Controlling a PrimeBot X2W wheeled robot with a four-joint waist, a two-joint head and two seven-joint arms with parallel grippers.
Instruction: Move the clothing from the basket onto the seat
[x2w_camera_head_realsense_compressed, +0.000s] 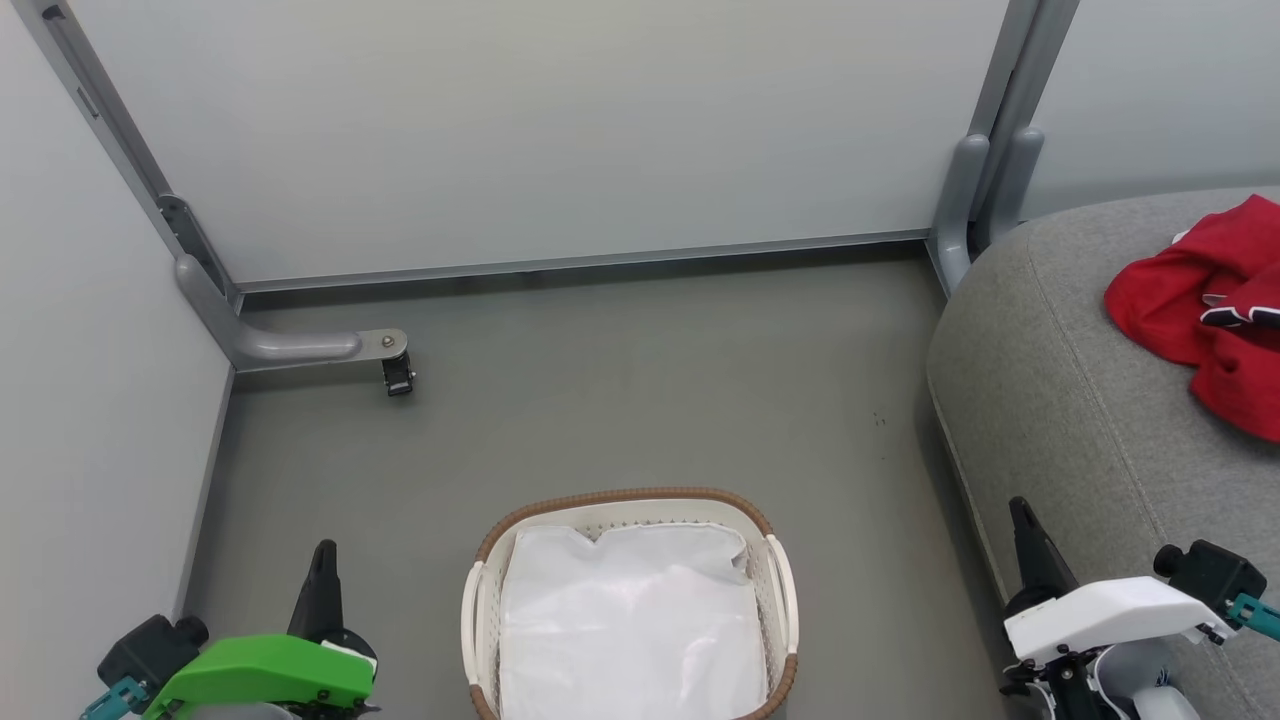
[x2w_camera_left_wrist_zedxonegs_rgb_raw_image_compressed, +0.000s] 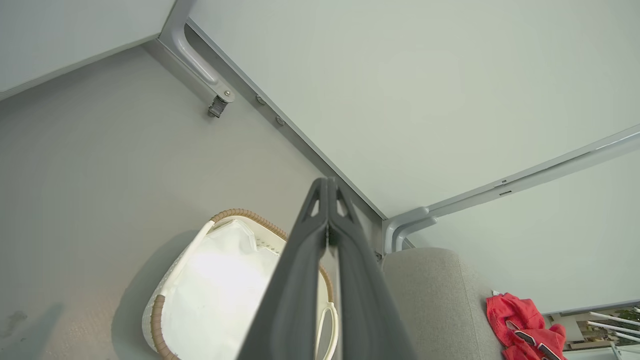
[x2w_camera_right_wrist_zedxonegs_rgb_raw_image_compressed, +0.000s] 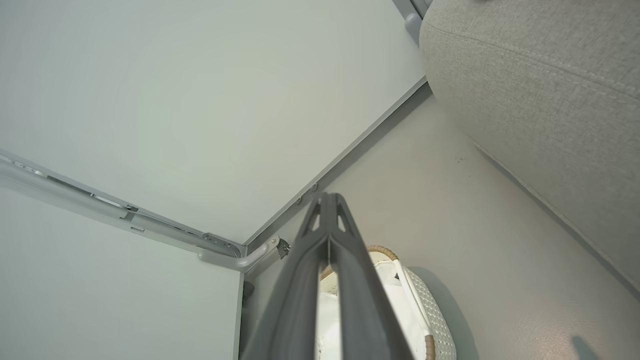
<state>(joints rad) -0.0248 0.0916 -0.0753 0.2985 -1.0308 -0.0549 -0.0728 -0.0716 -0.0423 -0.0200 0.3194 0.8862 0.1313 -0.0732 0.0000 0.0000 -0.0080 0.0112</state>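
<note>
Near left, left gripper (x2w_camera_head_realsense_compressed: 322, 575) sat low beside the basket (x2w_camera_head_realsense_compressed: 620, 497). Both dark fingers were pressed together with nothing between them. Left wrist view agreed: tips touching, empty.

Far left: partition foot with a small caster (x2w_camera_head_realsense_compressed: 398, 372), well apart from the basket and not in the way.

Centre near: basket stood upright on the floor (x2w_camera_head_realsense_compressed: 650, 380), between the two arms. Inside lay the white liner (x2w_camera_head_realsense_compressed: 625, 620), rumpled, nothing red on top of it. Couldn't see under it.

Near right: right gripper (x2w_camera_head_realsense_compressed: 1025, 530) was also fully closed and empty, over the near edge of the seat (x2w_camera_head_realsense_compressed: 1060, 400) as the head view had it.

Far right: clothing (x2w_camera_head_realsense_compressed: 1190, 290) lay bunched on the seat, a red heap with white and dark trim. It was cut by the frame edge, so couldn't count pieces. It was well apart from both grippers.

Judgement: transfer step looked finished, with the arms in rest pose. Next move, if any, was to check for a garment hidden under the liner. That would call for opening one gripper, reaching down into the basket and pinching cloth only, not the liner. Then swing right over the seat edge and release. Otherwise done.
</note>
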